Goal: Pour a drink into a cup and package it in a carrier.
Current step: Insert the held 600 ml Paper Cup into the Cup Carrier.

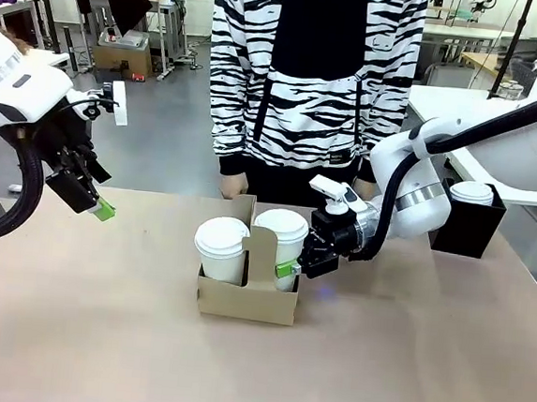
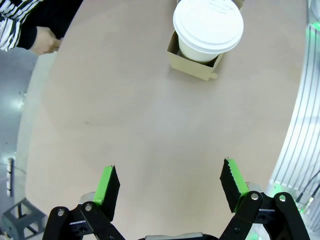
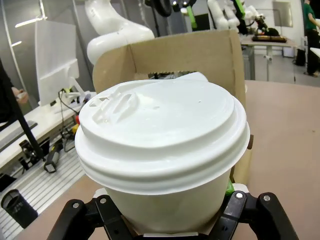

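while the right gripper (image 1: 293, 268) is clamped on the cup (image 1: 282, 243) seated in the carrier (image 1: 246, 300), centre of frame:
- risk: letting go w/ a sideways drag could tip the cup or skid the light box; squeeze may dent paper wall, pop lid.
- cup: white paper, tapered, domed plastic lid w/ ridged rim (image 3: 162, 137).
- 2nd lidded cup (image 1: 221, 247) in left hole.
- carrier: brown matte cardboard, upright handle.
- left gripper (image 2: 170, 187): fingers wide apart, empty, above bare table (image 1: 97, 336), left of frame.

cup (image 1: 282, 240): white | carrier (image 1: 246, 298): brown | sweater (image 1: 309, 63): black-white zebra stripes | box (image 1: 468, 228): black
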